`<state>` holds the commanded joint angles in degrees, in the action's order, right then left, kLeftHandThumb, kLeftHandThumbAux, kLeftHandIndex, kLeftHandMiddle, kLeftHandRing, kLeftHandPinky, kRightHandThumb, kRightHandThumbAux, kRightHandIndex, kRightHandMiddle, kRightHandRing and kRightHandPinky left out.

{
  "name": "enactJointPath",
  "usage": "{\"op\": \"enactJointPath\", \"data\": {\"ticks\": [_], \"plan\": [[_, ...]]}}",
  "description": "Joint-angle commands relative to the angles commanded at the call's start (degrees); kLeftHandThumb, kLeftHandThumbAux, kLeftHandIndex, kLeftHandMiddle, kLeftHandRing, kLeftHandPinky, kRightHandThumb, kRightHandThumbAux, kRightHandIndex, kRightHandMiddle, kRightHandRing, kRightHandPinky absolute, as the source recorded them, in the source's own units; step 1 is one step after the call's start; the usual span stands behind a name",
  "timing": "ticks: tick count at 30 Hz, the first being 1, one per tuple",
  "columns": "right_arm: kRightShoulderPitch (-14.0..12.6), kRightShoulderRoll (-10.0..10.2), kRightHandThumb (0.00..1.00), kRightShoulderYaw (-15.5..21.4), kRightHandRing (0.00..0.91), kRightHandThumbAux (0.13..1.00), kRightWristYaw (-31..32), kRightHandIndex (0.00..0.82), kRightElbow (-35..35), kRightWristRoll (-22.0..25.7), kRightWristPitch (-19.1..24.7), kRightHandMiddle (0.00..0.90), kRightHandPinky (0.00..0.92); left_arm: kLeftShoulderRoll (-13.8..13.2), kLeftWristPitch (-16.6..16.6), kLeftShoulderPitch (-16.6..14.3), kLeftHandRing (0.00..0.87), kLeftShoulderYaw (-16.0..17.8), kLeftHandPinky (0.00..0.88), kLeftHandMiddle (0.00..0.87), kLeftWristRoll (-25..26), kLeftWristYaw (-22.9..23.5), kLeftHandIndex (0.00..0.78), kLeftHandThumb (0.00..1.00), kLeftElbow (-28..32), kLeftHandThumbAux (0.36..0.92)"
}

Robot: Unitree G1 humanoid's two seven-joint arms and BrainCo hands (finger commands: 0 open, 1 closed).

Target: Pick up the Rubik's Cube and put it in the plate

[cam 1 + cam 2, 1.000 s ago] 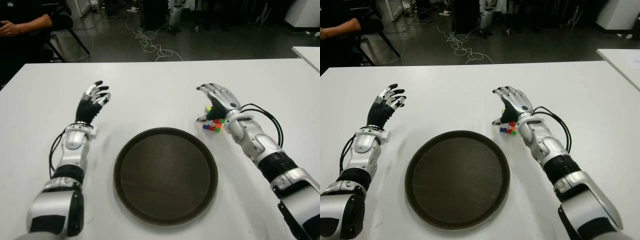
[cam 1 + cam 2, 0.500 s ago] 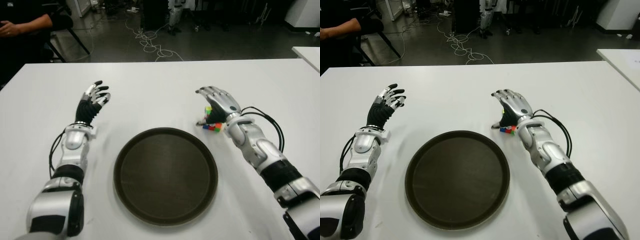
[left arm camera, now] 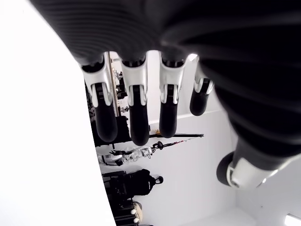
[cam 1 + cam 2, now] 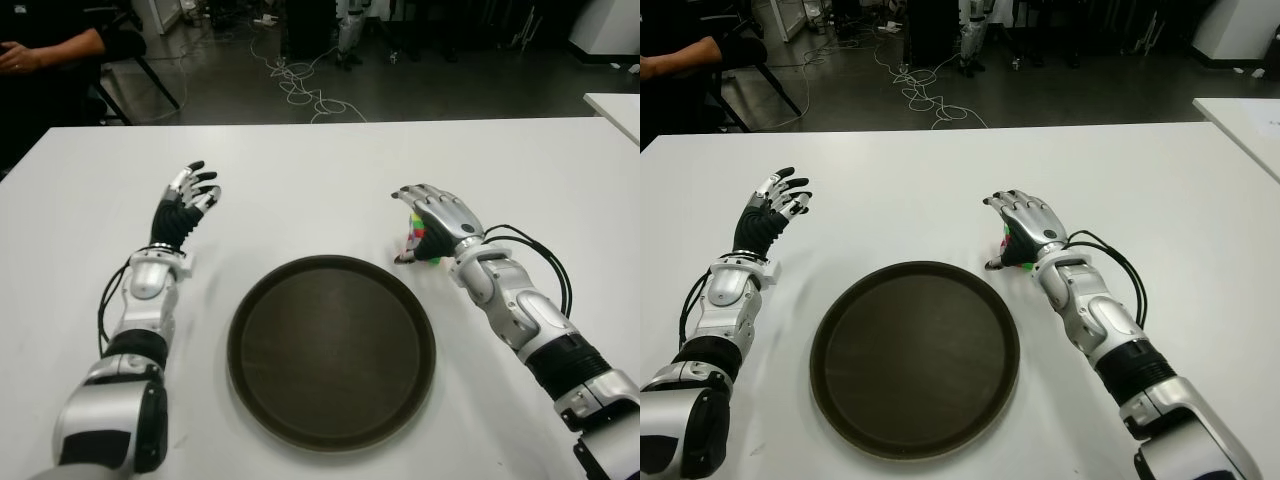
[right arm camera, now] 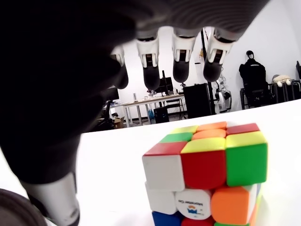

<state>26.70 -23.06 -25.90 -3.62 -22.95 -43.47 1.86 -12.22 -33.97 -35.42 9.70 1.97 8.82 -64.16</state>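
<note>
Under the arched right hand [image 4: 437, 215] sat the Rubik's Cube [image 5: 207, 176], resting on the white table [image 4: 320, 180] and mostly hidden from your head cameras by the knuckles. From the right wrist view you could see the cube standing square on its base, with the fingertips [image 5: 181, 70] hanging above and beyond it and daylight between them and the top face. So the hand was released: fingers bowed over the cube, thumb low beside it, nothing gripped. Whether the thumb touched a side face could not be read.

Judgement: that caged posture made sense as a pre-grasp, since fingers past the far face and thumb on the near side would let one squeeze take the cube. Your lift had not begun.

On the hand's inner side, just beside the thumb, lay the rim of the dark round plate [image 4: 300, 272], with nothing in it. You would need only a short carry across that rim. Risk noted: the closing thumb could nudge the cube along the table before the fingers seated.

Well apart, beyond the plate's other side, the left hand [image 4: 186, 205] showed with fingers spread, holding nothing.

At the far table corner a person's arm [image 4: 50, 47] was visible.
</note>
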Motion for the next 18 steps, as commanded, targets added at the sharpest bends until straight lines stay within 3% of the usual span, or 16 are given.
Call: {"op": "enactJointPath", "data": {"ticks": [18], "plan": [[0.85, 0.42, 0.000, -0.35, 0.053, 0.773, 0.58, 0.040, -2.50, -0.07, 0.69, 0.042, 0.080, -0.18, 0.22, 0.05, 0.237, 0.12, 0.264, 0.226, 0.03, 0.20, 0.135, 0.019, -0.07, 0.596]]}}
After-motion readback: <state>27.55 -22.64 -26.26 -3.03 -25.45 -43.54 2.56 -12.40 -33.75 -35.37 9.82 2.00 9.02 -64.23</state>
